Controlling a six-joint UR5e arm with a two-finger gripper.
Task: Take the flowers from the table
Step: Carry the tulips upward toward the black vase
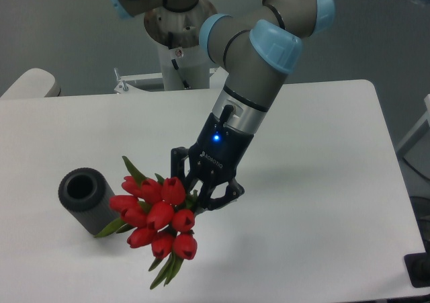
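The flowers point(156, 217), a bunch of red tulips with green leaves, hang in the air above the front middle of the white table point(322, 182). My gripper point(200, 197) is shut on their stems just behind the blooms, tilted toward the left. The stems' far ends are hidden behind the gripper. The blooms point down and left, close to the dark cylinder.
A dark grey hollow cylinder point(86, 199) stands on the table at the left, just beside the lifted blooms. The robot's base point(178, 41) stands at the table's back edge. A black object point(420, 269) sits at the front right corner.
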